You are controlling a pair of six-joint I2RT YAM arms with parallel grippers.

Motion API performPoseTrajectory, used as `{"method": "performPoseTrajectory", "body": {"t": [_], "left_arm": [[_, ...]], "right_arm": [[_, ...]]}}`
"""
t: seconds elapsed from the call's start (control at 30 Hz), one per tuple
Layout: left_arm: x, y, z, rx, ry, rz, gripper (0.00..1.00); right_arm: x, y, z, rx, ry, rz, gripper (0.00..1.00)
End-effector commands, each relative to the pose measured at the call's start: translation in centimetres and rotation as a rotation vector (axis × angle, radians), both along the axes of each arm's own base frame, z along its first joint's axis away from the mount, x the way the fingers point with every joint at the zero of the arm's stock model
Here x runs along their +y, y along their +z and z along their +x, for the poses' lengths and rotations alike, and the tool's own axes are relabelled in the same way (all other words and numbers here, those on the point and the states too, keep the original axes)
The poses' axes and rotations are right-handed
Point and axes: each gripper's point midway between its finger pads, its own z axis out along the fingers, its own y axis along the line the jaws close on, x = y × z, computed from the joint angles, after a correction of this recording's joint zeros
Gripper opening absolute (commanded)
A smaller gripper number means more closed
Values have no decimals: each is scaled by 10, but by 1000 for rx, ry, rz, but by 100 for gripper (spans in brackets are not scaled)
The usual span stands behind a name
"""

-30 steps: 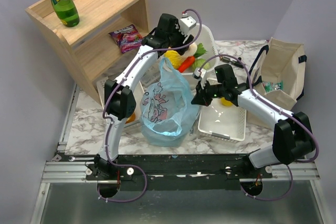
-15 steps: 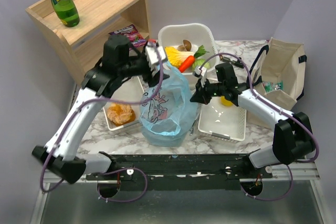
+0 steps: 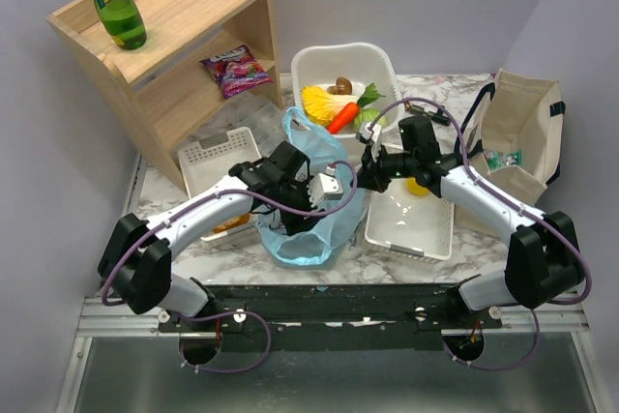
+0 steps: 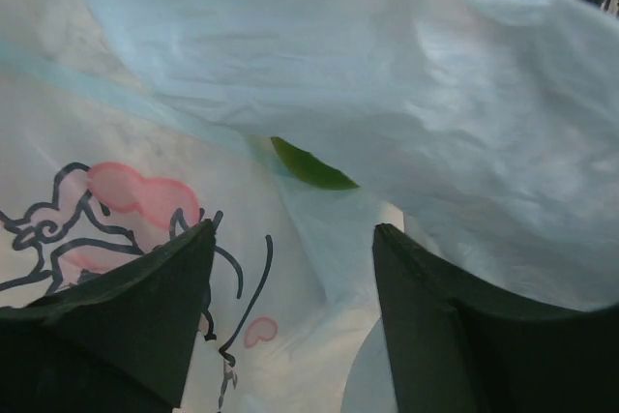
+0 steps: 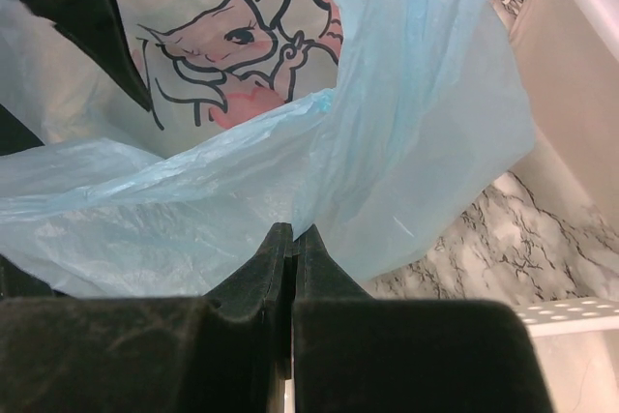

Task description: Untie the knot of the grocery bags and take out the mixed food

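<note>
Left gripper (image 3: 321, 192) now sits in the mouth of the bag (image 3: 302, 244). A second ago it was over the basket (image 3: 343, 47) at the far edge of the table (image 3: 160, 191). Its fingers (image 4: 126, 316) stand apart with nothing between them. A green piece (image 4: 309, 166) lies ahead under the film. Right gripper (image 5: 292, 231) unchanged, pinched tight on the bag's right rim. Bag stands at the near edge, centre, sagging lower than before.

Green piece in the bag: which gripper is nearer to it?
Left. The left gripper, open, points into the bag with the green piece just ahead between its fingers. The right gripper is shut on the bag's edge, outside it.
</note>
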Motion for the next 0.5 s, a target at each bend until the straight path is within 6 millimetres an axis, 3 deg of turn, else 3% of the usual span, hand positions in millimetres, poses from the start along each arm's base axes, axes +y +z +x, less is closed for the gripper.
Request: {"method": "performPoseTrajectory", "body": {"t": [0.0, 0.2, 0.37, 0.47], "left_arm": [[-11, -10, -1, 43, 10, -30, 73], [-35, -12, -19, 49, -87, -150, 93], [-52, -31, -21, 46, -93, -139, 93], [-58, -49, -7, 21, -3, -74, 87]], "right_arm": [[0, 6, -3, -38, 19, 17, 1], [-2, 2, -6, -24, 8, 15, 1], [-3, -2, -10, -11, 6, 13, 1], [-5, -3, -12, -7, 0, 11, 1]]}}
